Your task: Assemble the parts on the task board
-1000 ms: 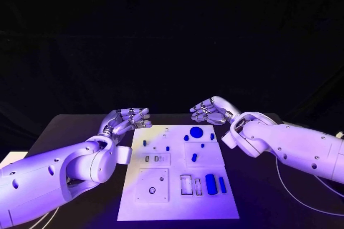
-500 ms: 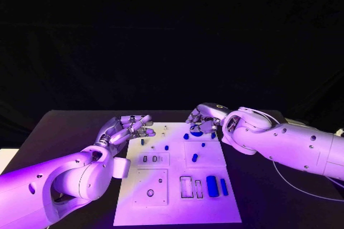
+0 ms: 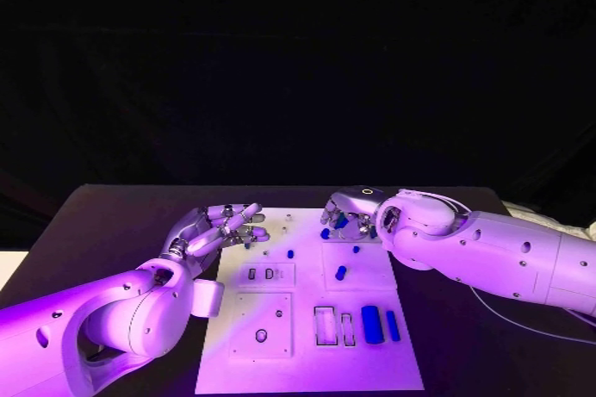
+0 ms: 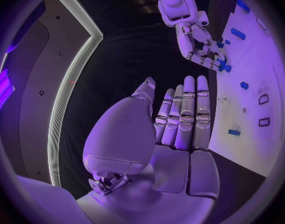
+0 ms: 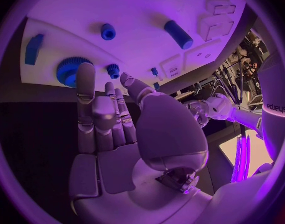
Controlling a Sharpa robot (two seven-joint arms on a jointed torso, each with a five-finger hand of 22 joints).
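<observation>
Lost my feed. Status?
Left hand open beside task board. Right hand open, fingertips over big blue gear, not gripping. Nothing in the way.

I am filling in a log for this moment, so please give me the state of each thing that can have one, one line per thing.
Left robot hand: open, holds nothing, beside the board's left edge.
Right robot hand: open, fingers over the big gear; contact cannot be told.
Board: flat on the table.
Big gear: flat on the board, at the right robot hand's fingertips.
Small gear: on the board beside the big gear.
Cylinder: lying on its side on the board.
</observation>
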